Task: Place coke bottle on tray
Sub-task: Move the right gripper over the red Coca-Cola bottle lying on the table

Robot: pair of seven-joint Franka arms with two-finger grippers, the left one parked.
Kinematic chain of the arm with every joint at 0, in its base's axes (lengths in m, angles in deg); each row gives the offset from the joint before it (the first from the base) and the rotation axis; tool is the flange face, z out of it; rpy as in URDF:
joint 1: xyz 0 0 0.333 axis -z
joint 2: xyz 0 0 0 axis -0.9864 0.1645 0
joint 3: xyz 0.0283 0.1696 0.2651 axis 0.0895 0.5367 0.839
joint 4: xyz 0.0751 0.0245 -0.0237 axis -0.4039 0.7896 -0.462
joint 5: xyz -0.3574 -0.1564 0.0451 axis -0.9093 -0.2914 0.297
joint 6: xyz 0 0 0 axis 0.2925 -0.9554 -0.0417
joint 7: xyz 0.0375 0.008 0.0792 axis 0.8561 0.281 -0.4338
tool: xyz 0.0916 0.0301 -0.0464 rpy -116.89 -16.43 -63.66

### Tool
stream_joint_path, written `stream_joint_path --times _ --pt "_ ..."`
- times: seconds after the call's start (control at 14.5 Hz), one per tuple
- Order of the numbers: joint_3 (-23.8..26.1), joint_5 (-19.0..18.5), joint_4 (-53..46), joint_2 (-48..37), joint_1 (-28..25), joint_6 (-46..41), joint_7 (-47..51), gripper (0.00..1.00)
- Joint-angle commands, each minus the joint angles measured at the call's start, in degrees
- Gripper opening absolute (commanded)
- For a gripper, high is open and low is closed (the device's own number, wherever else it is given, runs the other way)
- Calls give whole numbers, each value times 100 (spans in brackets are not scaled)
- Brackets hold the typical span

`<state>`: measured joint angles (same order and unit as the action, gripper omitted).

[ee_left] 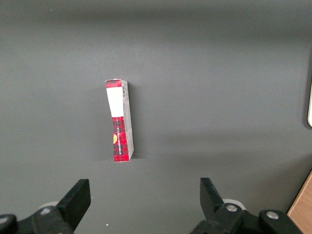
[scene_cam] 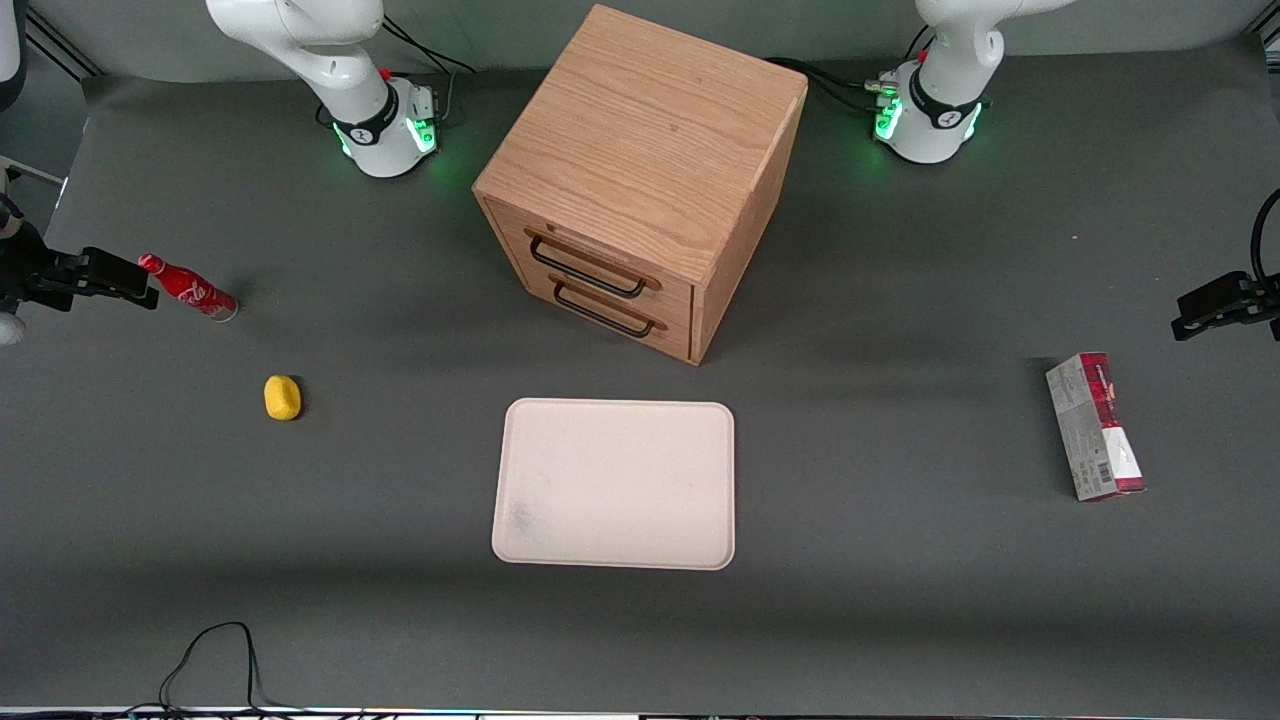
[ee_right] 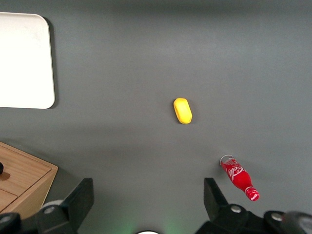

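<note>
The coke bottle (scene_cam: 190,290) is slim and red with a red cap, white script and a silvery base. It rests on the grey table toward the working arm's end, apart from the tray; whether it stands or lies I cannot tell. It also shows in the right wrist view (ee_right: 239,177). The cream tray (scene_cam: 615,484) lies flat in front of the cabinet, nearer the front camera, with nothing on it; a corner shows in the right wrist view (ee_right: 24,58). My gripper (scene_cam: 125,282) hangs high above the table beside the bottle's cap, open and empty (ee_right: 148,195).
A wooden two-drawer cabinet (scene_cam: 640,170) stands mid-table, farther from the front camera than the tray. A small yellow object (scene_cam: 282,397) lies between bottle and tray. A red-and-grey carton (scene_cam: 1095,427) lies toward the parked arm's end. A black cable (scene_cam: 210,660) loops at the table's front edge.
</note>
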<state>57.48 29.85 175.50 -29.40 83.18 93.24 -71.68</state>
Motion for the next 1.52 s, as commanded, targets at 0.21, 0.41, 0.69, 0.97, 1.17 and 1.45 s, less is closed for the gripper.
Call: stream_joint_path --times 0.21,0.41,0.69,0.97,1.17,1.45 --pt "-8 71 -73 30 -18 -34 88 100" --pt "-8 45 -73 21 -18 -60 44 100" --pt "-16 18 6 13 -10 -69 44 100" --pt "-86 -52 286 -319 34 -78 17 100" --pt "-393 -122 926 -943 26 -8 -254 100" --pt "-911 -184 1911 -1866 25 290 -868 100"
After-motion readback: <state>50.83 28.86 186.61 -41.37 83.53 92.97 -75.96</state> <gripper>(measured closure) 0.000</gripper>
